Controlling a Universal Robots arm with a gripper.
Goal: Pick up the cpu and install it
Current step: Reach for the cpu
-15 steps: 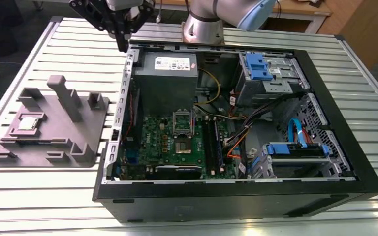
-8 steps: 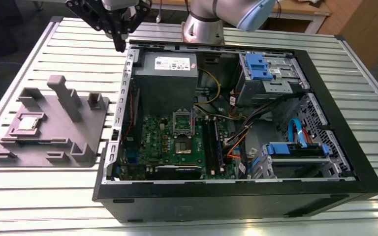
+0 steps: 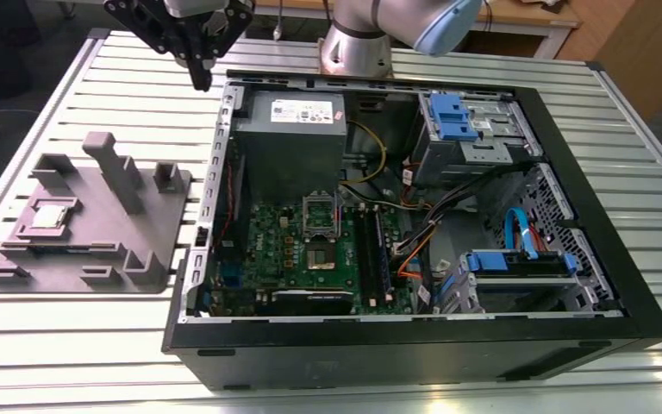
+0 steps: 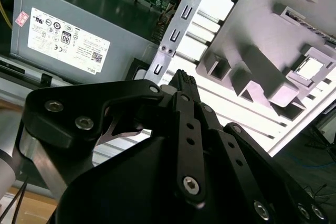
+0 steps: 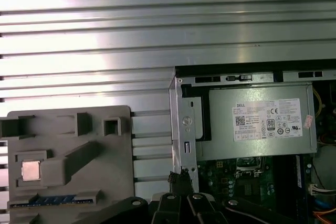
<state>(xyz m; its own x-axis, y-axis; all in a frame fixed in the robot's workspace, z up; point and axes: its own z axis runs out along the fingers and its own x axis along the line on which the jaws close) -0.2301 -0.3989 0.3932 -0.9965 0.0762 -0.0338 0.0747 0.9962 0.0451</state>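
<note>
While the cpu (image 3: 53, 214) lies flat in a shallow square seat on a grey plastic fixture (image 3: 135, 216), the robot arm's black pincer (image 3: 201, 79) hangs above the slatted metal counter (image 3: 78, 345). The pincer is near the far corner of an open computer case (image 3: 423, 345) and well apart from the chip. It is pressed together at the tips and grips nothing; in the second wrist view the ribbed fingertips (image 4: 179, 82) meet with no gap. The fixture sits just beside the case, on the exterior view's left. Its raised blocks and slots seem meant to keep parts in fixed, known places, so a pincer can reach them from above. The chip's silvery top faces up. The case lies on its side with its panel off, so the green motherboard (image 3: 308, 250) faces upward. On the board the dark square socket (image 3: 321, 257) looks empty, probably left ready to receive the chip. A grey power supply (image 3: 290, 129) fills the case corner nearest the pincer. The chip is not yet picked up.
</note>
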